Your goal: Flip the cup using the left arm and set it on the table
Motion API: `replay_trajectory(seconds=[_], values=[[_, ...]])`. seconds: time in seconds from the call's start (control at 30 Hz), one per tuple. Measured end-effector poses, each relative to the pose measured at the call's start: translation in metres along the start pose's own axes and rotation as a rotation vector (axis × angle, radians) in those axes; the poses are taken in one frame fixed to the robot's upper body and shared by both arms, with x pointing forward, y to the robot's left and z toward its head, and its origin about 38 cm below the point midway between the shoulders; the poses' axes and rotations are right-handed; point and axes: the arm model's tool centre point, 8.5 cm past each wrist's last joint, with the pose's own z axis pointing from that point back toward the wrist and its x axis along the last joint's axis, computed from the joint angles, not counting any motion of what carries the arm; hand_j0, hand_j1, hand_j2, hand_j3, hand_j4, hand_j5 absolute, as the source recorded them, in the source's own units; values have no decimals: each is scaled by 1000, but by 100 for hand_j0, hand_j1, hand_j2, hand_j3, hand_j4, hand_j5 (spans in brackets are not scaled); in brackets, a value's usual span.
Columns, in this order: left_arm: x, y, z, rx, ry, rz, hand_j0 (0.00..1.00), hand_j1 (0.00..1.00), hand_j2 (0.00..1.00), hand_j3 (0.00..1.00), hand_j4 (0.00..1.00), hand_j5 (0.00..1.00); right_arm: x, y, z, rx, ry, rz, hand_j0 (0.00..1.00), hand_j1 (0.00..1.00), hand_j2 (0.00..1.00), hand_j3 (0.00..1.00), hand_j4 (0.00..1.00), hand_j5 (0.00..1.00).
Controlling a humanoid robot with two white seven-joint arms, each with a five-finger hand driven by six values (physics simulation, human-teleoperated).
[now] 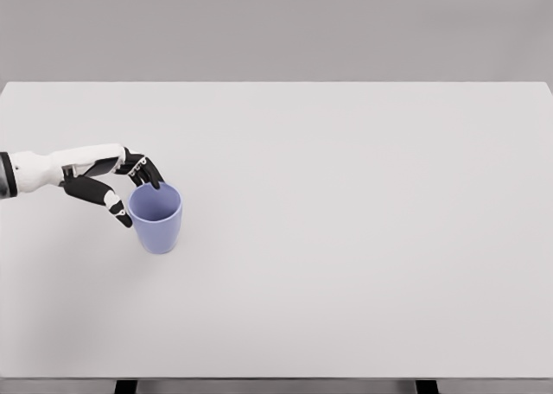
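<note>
A lavender cup (156, 218) stands mouth-up on the pale surface (346, 238), toward eight o'clock from the middle of the head view, its hollow interior plainly open to the camera. With the cup upright and seemingly resting on the surface, the flip looks largely accomplished; what appears to remain is the release and the withdrawal of the arm, though whether the base sits fully flat cannot be confirmed from this angle.

The left hand (121, 191) reaches in from nine o'clock, its white forearm entering at the frame's edge. Dark fingers (147, 174) curl over the cup's rim at its eleven o'clock side, while the thumb (117, 208) lies against the outer wall at about nine o'clock. The digits are partly closed, pinching the rim between them, so the cup reads as held, not freed; how firm that pinch is cannot be told.

The right arm does not appear anywhere in the frame. Nothing else lies on the surface near the cup.
</note>
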Motion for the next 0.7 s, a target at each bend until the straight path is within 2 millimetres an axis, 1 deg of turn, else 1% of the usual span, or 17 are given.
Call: replay_trajectory(seconds=[0.03,0.07,0.13,0.2,0.27,0.63,0.7], values=[[0,0,0,0,0,-1,52,52,52,52,52,52,0,0,0,0,0,0,100,100,100,100,100,100],[0,0,0,0,0,-1,59,59,59,59,59,59,0,0,0,0,0,0,100,100,100,100,100,100],[0,0,0,0,1,-4,68,68,68,68,68,68,1,0,0,0,-1,0,100,100,100,100,100,100],[0,0,0,-1,2,-7,73,73,73,73,73,73,0,0,0,0,0,0,100,100,100,100,100,100],[0,0,0,-1,3,-9,75,75,75,75,75,75,0,0,0,0,0,0,100,100,100,100,100,100],[2,0,1,-1,-8,-19,80,80,80,80,80,80,0,0,0,0,0,0,100,100,100,100,100,100],[2,1,1,0,-10,-20,82,82,82,82,82,82,0,0,0,0,0,0,100,100,100,100,100,100]])
